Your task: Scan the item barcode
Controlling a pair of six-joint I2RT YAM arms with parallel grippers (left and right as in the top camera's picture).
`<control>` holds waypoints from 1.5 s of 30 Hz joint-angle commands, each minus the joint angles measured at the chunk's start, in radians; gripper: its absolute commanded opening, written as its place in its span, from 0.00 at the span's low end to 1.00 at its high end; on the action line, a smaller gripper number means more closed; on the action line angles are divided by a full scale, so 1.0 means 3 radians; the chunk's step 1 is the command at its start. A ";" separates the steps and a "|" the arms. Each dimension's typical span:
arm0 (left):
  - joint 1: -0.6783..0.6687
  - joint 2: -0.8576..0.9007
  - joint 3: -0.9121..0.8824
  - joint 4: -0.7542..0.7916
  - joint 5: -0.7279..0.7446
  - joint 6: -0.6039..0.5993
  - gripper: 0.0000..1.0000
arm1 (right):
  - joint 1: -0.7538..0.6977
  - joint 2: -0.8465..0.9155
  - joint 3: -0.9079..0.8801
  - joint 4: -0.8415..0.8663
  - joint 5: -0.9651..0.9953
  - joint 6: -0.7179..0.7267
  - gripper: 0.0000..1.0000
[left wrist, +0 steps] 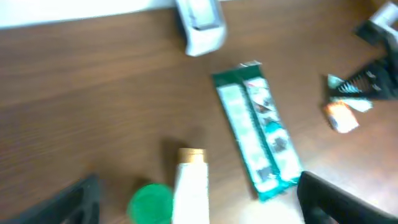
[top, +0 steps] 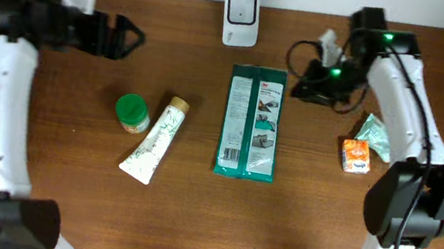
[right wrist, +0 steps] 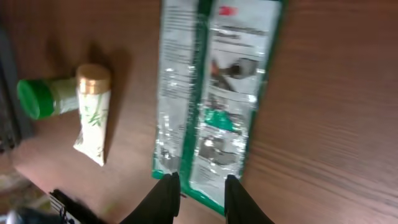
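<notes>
The green 3M package (top: 252, 122) lies flat mid-table (top: 58, 197), just in front of the white scanner (top: 241, 16) at the far edge. The left gripper (top: 133, 39) is spread wide and empty. The right gripper (right wrist: 200, 180), near the package's far end, has its fingers slightly apart and holds nothing.

Count on the table (top: 60, 188): 1 white scanner (top: 241, 18), 1 flat green-edged packet (top: 252, 122), 1 white tube (top: 155, 141) with gold cap, 1 green-lidded jar (top: 131, 113), 1 small orange box (top: 356, 155), 1 pale-green wrapper (top: 375, 131). Six loose things, one of each kind.
</notes>
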State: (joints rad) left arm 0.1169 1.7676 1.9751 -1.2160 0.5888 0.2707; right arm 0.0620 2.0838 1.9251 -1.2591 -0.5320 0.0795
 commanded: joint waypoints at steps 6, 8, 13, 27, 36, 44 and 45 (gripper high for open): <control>-0.1266 0.1326 0.0004 0.0313 0.0233 -0.0720 0.00 | -0.0080 -0.0031 -0.0790 0.0369 0.0127 0.0126 0.15; -0.1368 0.1492 0.0004 0.0446 0.0217 -0.0785 0.00 | -0.0080 -0.0028 -0.0888 0.0467 0.0130 0.0168 0.15; -0.1575 0.1933 0.0004 0.0633 -0.0094 -0.1228 0.00 | -0.0080 -0.0018 -0.0998 0.0607 0.0128 0.0203 0.16; -0.1581 0.2317 -0.0001 0.0857 -0.0108 -0.1185 0.00 | -0.0055 0.0001 -0.0998 0.0772 0.0151 0.0291 0.17; -0.1581 0.2510 -0.0090 0.0796 -0.0103 -0.1253 0.00 | -0.0055 0.0158 -0.1728 0.1481 -0.0209 0.0579 0.27; -0.1581 0.2510 -0.0090 0.0797 -0.0104 -0.1253 0.00 | 0.0332 0.0220 -0.1999 0.2173 -0.0375 0.0902 0.29; -0.1581 0.2510 -0.0090 0.0796 -0.0104 -0.1253 0.00 | 0.0418 0.0220 -0.1999 0.2271 -0.0376 0.0903 0.29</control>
State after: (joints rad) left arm -0.3511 2.4622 1.9732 -0.9680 0.5957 -0.1062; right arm 0.1131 2.1189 1.3533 -0.6296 -0.6823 0.3199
